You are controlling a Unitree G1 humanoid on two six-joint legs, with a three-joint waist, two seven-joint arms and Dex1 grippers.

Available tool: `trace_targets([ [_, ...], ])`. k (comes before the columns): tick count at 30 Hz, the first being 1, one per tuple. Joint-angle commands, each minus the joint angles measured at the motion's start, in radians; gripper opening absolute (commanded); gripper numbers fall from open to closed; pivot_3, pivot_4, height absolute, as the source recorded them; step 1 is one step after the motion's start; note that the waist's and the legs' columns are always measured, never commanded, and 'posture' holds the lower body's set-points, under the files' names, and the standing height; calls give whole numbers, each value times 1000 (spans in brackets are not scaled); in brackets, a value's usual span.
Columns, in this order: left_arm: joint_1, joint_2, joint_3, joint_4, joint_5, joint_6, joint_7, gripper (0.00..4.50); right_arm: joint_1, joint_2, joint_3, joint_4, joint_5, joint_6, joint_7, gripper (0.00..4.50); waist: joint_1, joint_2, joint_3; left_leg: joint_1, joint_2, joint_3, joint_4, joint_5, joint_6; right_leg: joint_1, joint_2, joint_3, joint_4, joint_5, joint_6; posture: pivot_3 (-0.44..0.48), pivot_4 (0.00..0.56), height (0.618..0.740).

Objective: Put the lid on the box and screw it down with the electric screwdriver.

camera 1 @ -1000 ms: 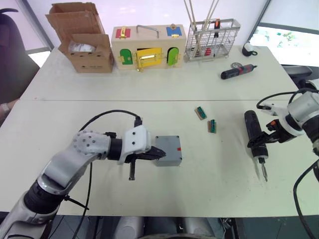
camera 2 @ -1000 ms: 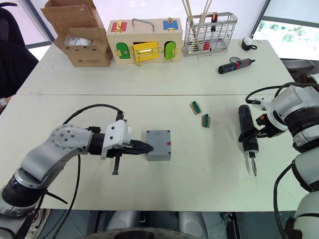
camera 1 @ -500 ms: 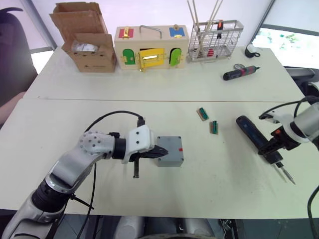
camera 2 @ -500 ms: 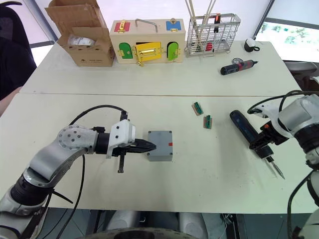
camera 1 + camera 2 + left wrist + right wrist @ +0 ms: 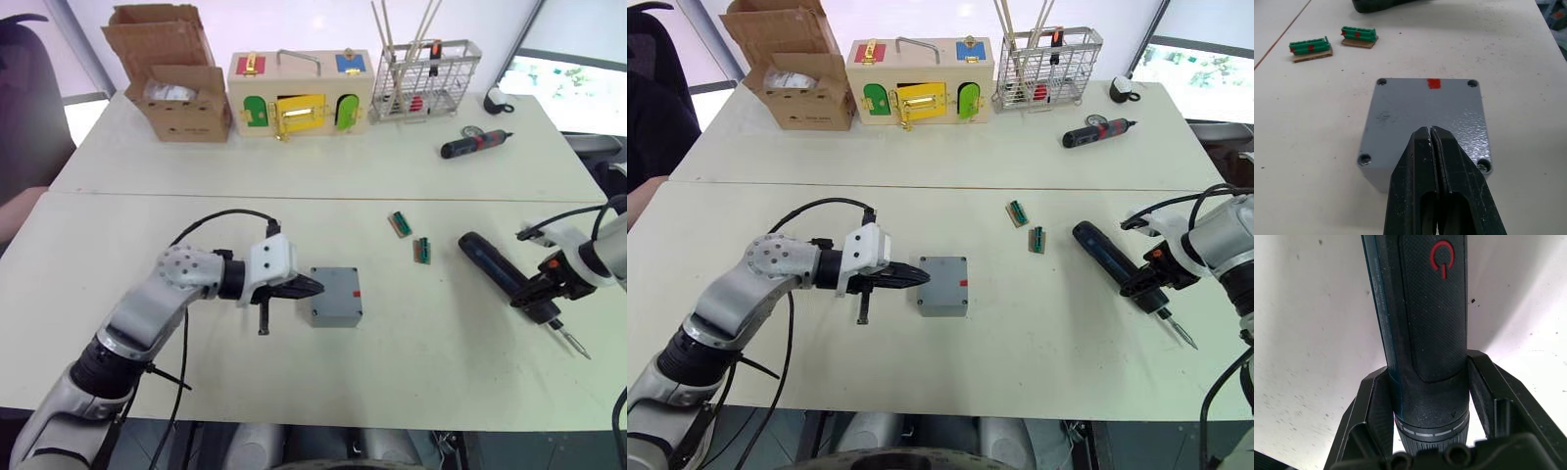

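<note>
The grey box [image 5: 338, 318] stands mid-table with the lid [image 5: 1425, 105] on top of it; the lid has a red mark and corner screw holes. My left gripper [image 5: 315, 286] is shut with nothing in it, and its fingertips [image 5: 1431, 131] rest over the lid's left edge. Far right, my right gripper [image 5: 544, 294] is shut on the electric screwdriver [image 5: 488, 262], with fingers [image 5: 1374, 401] on both sides of its dark body [image 5: 1425, 308]. The screwdriver lies slanted low at the table, its bit [image 5: 573, 343] pointing to the near right.
Two green connector pieces [image 5: 398, 223] [image 5: 423, 250] lie between box and screwdriver. Along the far edge stand a cardboard box [image 5: 176, 98], a wooden box with coloured doors [image 5: 299, 93] and a wire basket [image 5: 428, 78]. A small black-and-red screwdriver [image 5: 473, 144] lies nearby.
My right gripper has turned the electric screwdriver from pointing toward me to a slant, bit to the near right. The left gripper has stayed at the box's left edge. The camera shifted slightly.
</note>
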Motion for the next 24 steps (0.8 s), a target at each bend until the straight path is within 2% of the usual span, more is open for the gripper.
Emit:
trace_targets([
  [1,-28,-25,71,15,-77,7,-18,0,-95,-25,-185,-23,138,109,47,1909,-5,5,2,0,0,1,0,0,0,-1,0,1,1,0,0,0,150,740],
  [2,-32,-31,82,20,-92,14,-20,0,-103,-33,-217,-41,173,133,58,1909,-7,6,2,-1,0,2,0,0,0,-3,0,1,2,0,0,0,150,740],
  [5,-60,-47,104,49,-137,41,-39,0,-137,-59,-441,-118,345,263,71,1909,-9,7,2,-2,0,2,-2,0,0,-5,0,1,3,0,0,0,150,740],
  [9,-81,-43,99,83,-142,42,-68,0,-150,32,-731,-255,498,517,-54,1909,-9,7,2,-2,1,1,-3,0,1,-5,1,1,3,0,0,0,150,740],
  [11,-97,-38,89,92,-138,46,-87,0,-169,247,-973,-449,486,603,-231,1909,-19,4,0,-1,1,1,-2,-2,3,-4,1,1,3,0,0,0,150,740],
  [12,-101,-34,86,96,-136,46,-96,0,-175,340,-1058,-533,479,619,-313,1909,-23,4,0,-1,1,0,-2,-2,3,-3,1,1,3,0,0,0,150,740],
  [14,-114,-19,74,102,-125,46,-119,0,-199,599,-1189,-761,454,623,-488,1909,-28,4,0,0,1,1,-1,-1,2,-4,1,2,8,0,0,0,150,740],
  [16,-122,-3,60,106,-106,44,-134,0,-199,777,-1220,-914,437,621,-610,1909,-30,4,0,-1,0,1,-2,0,0,-9,0,3,16,0,0,0,150,740],
  [18,-121,13,42,107,-80,38,-143,0,-123,873,-1173,-1025,472,536,-660,1909,-23,5,0,-5,0,1,-2,2,-3,-17,1,4,20,0,0,0,150,740],
  [19,-119,20,32,106,-66,35,-146,0,-70,903,-1128,-1074,482,480,-678,1909,-21,4,0,-8,0,1,-2,5,-8,-19,1,3,22,0,0,0,150,740],
  [21,-109,34,17,101,-44,28,-151,0,11,978,-1071,-1148,497,410,-729,1909,-24,4,0,-8,-2,-1,-2,5,-8,-19,0,2,22,0,0,0,150,740],
  [24,-96,31,11,90,-31,37,-130,0,143,1022,-957,-1229,510,291,-771,1909,-36,4,0,-8,-5,0,-2,5,-7,-19,-2,3,22,0,0,0,150,740],
])
